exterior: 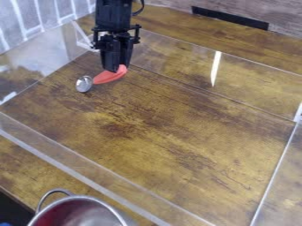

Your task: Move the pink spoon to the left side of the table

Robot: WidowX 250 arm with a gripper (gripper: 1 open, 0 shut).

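points downward over the far left part of the table, at the lower end of a dark arm. as for the pincer, cannot tell how wide open, with fingertips small and dark in the view. meets the handle of the pink spoon right at those fingertips; cannot tell for sure whether clamped on or only touching. shows the handle's red end just to the right of the tips, then runs down and left in the view, slanting away from the pincer to a round metal end just beside, on the left. cannot tell whether resting flat on the wood or slightly raised.

to the right of the pincer and nearer the camera, stretches dark brown, grainy and worn. well apart from the pincer, at the near left corner of the view, sits a large steel bowl with a reddish inside and a wire handle on the rim. around the wood below the pincer, shows clear walls with pale reflections.
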